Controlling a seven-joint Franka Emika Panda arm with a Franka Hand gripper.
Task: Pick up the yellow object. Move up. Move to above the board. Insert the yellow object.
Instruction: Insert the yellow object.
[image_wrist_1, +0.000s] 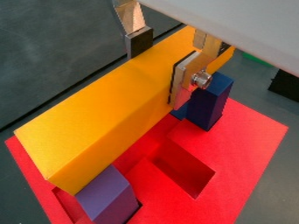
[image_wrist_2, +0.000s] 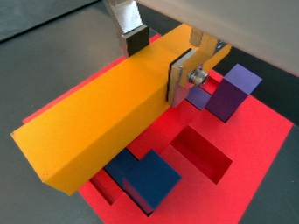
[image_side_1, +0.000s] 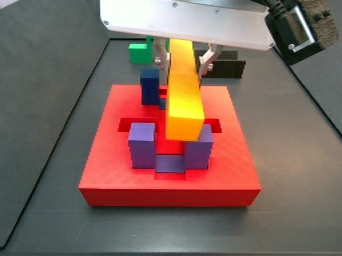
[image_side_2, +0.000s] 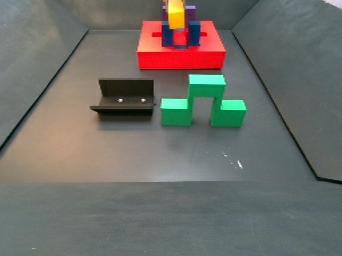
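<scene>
My gripper (image_wrist_1: 162, 59) is shut on the yellow object (image_wrist_1: 105, 118), a long yellow-orange bar, with one finger plate on each long side near its middle. Both wrist views show this grip (image_wrist_2: 159, 59). The bar (image_side_1: 183, 92) hangs lengthwise over the middle of the board (image_side_1: 107, 175), a red slab, in line with its blue blocks (image_side_1: 151, 82) and purple blocks (image_side_1: 142, 145). In the wrist views a blue block (image_wrist_1: 208, 101) stands beside the bar and an open slot (image_wrist_1: 187, 171) lies below. I cannot tell whether the bar touches the board.
Green blocks (image_side_2: 201, 100) and the dark fixture (image_side_2: 123, 97) stand on the grey floor in front of the board (image_side_2: 181, 55). A green block (image_side_1: 139, 48) and a black piece (image_side_1: 230, 68) lie behind the board. Dark walls ring the floor.
</scene>
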